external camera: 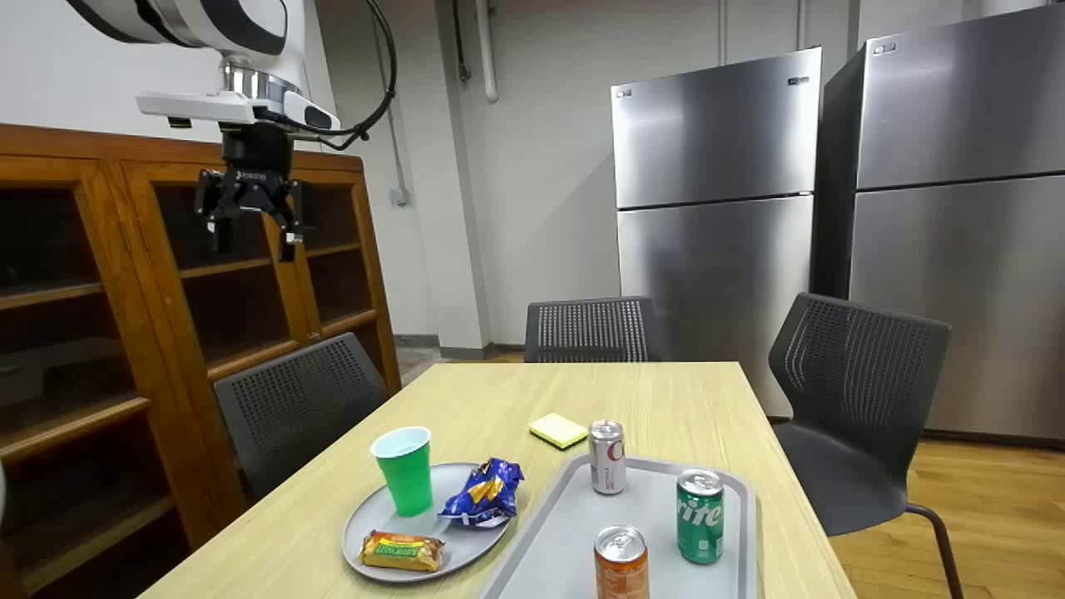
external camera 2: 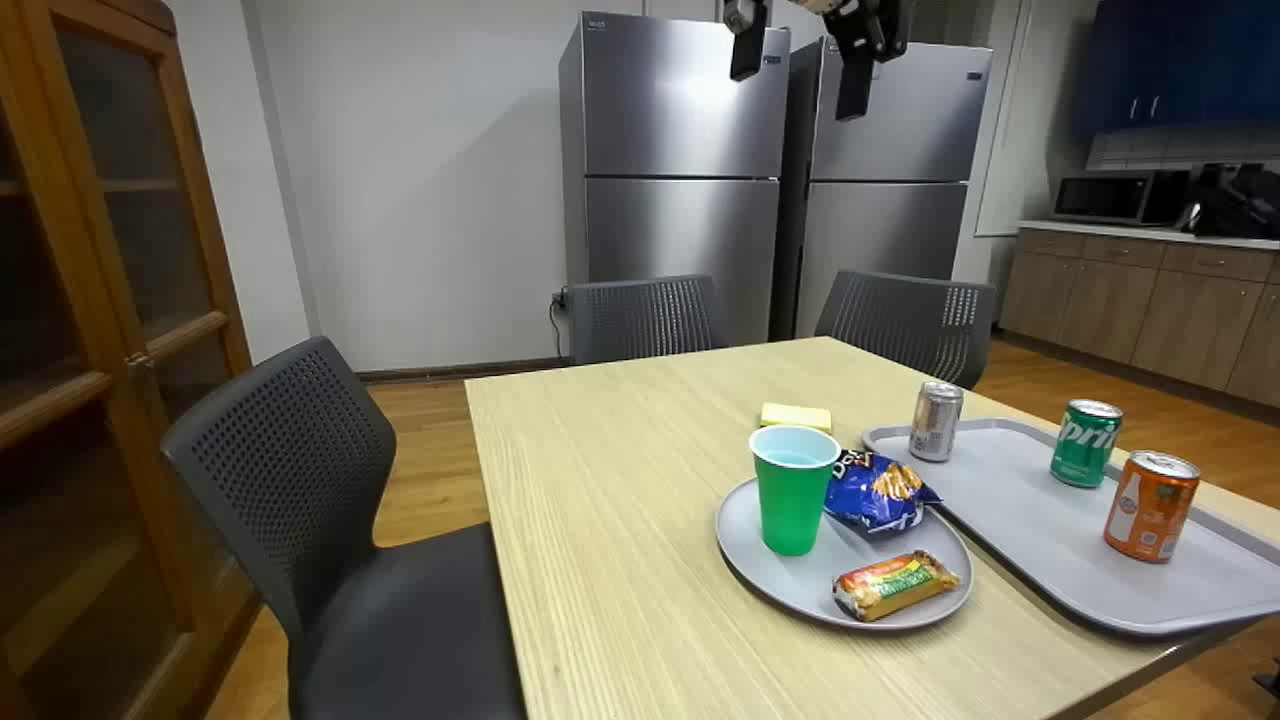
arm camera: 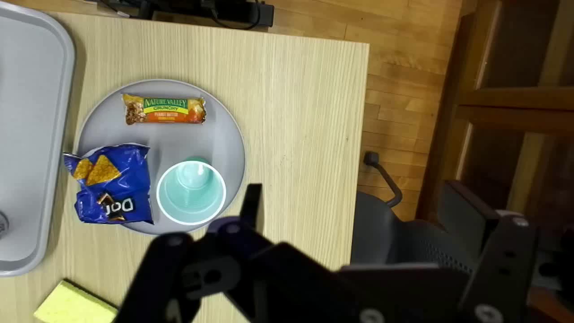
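My gripper is open and empty, high above the table; its spread fingers also show in an exterior view and the wrist view. It touches nothing. A grey round plate lies below it. On the plate stands an upright green cup, pale inside. A blue chip bag and a wrapped granola bar lie beside the cup on the plate. In the wrist view the cup is the thing nearest one fingertip.
A grey tray beside the plate holds a silver can, a green can and an orange can. A yellow sponge lies on the table. Chairs surround the table. A wooden cabinet stands behind the arm.
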`<state>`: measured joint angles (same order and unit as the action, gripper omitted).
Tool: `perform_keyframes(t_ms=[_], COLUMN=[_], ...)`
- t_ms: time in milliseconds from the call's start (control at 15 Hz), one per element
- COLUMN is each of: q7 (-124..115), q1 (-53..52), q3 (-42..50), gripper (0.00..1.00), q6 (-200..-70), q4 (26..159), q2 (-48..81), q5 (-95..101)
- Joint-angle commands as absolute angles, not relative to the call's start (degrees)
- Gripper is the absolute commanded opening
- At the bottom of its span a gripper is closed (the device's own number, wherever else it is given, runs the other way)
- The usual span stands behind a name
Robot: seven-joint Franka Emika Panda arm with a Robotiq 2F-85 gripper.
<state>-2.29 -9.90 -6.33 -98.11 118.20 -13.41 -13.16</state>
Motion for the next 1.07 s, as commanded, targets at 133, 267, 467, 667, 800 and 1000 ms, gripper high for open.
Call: perform_keyframes(t_ms=[133, 267, 467, 667, 800, 1000], q7=[-2.2, -2.2, -0.7, 0.7, 1.9, 2.8], q1=[-9.2, -9.2, -8.6, -7.8, -7.2, -6.6], q3=[-6.9, -6.9, -6.4, -5.8, -5.4, -4.9], gripper=[1.00, 1.00, 1.00, 1.00, 1.00, 1.00], q6=[-98.0, -98.0, -99.8, -103.4, -106.2, -110.9], q4=[118.0, 118.0, 117.7, 117.7, 117.5, 116.9], q2=[-13.3, -13.3, -11.9, -9.7, -7.5, -3.6], q5=[-13.3, -13.3, -12.4, -10.8, -10.1, -8.7])
